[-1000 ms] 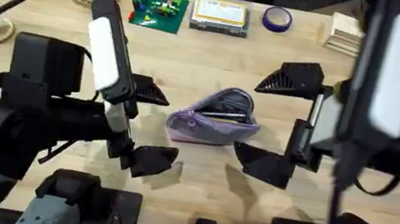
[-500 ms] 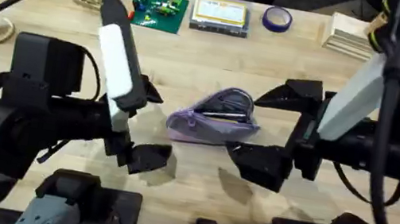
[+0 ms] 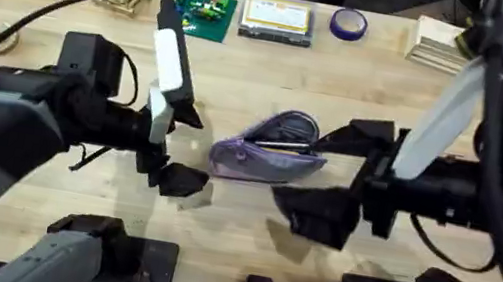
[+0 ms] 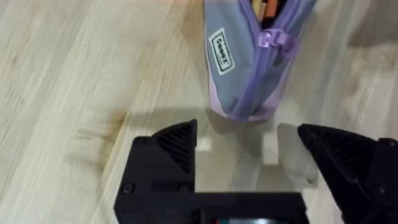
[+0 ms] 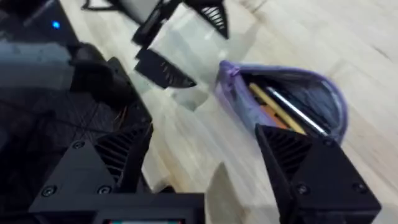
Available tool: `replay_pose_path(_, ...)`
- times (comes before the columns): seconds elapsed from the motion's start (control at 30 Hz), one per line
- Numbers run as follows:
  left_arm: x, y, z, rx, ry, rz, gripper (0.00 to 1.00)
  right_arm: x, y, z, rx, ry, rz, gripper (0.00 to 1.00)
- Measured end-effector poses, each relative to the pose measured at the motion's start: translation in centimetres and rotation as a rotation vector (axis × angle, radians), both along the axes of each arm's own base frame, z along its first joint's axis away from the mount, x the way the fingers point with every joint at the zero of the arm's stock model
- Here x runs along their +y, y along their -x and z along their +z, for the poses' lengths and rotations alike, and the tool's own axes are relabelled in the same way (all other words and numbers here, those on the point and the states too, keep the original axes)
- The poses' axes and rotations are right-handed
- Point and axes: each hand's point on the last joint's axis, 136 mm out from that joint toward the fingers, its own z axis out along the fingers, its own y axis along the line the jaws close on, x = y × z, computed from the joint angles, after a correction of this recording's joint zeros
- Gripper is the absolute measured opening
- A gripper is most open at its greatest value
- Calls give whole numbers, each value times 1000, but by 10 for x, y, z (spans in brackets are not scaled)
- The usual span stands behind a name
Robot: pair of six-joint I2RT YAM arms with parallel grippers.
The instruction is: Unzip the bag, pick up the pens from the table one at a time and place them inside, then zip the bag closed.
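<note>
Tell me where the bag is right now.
In the overhead view the bag lies unzipped mid-table, between the open left pincer and the open right pincer, touching neither.

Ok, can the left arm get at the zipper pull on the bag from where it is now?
Probably yes. The left gripper is open and empty, facing the bag end, with the zipper pull just ahead and only bare table between.

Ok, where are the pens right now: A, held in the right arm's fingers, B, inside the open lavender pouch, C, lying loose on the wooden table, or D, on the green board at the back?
B: slim pens lie inside the unzipped lavender fabric pouch, seen through its gaping mouth.
</note>
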Motion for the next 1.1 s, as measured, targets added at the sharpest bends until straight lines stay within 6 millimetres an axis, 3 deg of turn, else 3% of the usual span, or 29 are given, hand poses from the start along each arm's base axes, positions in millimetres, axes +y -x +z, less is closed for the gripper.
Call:
replay_pose_path(0.37, -9, -7, -9, 35, 112, -50, 993, 11, 17, -12, 24, 73, -145, 998)
replay_pose_path(0.63, -13, -7, -7, 22, 139, -76, 993, 39, 34, -28, 33, 120, -125, 998)
replay_pose_path(1.0, -14, -7, -5, 17, 150, -82, 993, 48, 30, -54, 172, 154, -249, 998)
replay_pose_path(1.1, -14, -7, -5, 16, 150, -82, 993, 59, 26, -58, 200, 134, -281, 998)
